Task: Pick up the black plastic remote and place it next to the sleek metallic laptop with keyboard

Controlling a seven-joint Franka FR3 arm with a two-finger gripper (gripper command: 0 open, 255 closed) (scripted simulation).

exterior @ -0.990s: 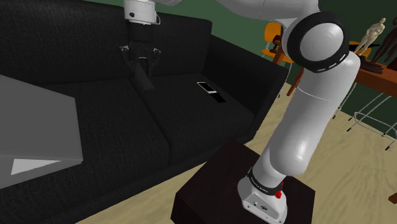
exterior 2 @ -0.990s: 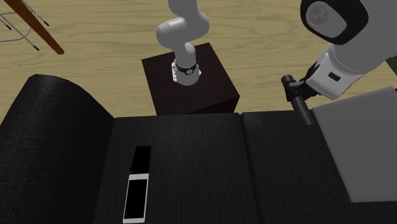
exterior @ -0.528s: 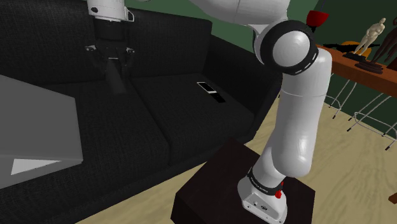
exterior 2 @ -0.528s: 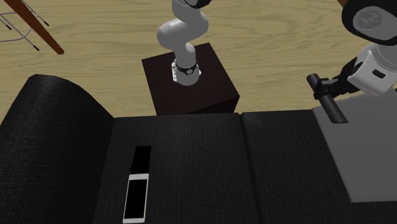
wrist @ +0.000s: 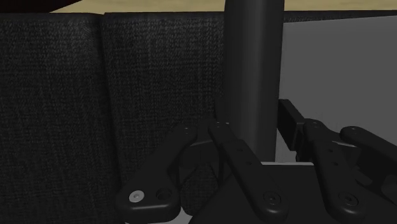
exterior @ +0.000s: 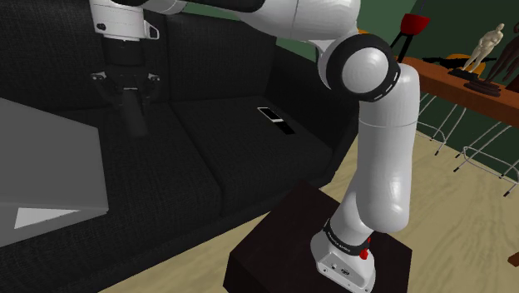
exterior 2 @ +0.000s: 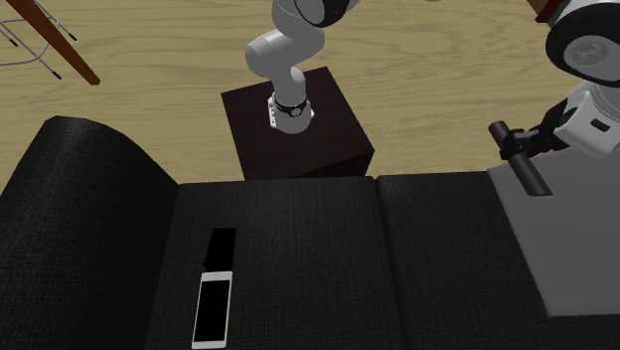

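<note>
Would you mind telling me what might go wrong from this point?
1. The tool clasps the black remote near its upper end, so the long body hanging below may tilt or slip.
2. The remote hangs by the edge of the grey laptop; lowering it could strike that edge.

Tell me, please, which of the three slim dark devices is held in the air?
The remote, clasped in the gripper; the white-rimmed phone and black slab lie flat on the sofa.

Sofa (exterior: pixel 249 150): black fabric, beneath the claw (exterior: pixel 130 101)
Floor (exterior 2: pixel 149 40): pale wood, past the sofa
Wall (exterior: pixel 453 29): dark green, behind the sofa
Shelf (exterior: pixel 453 83): brown wood, well apart from the claw
</note>
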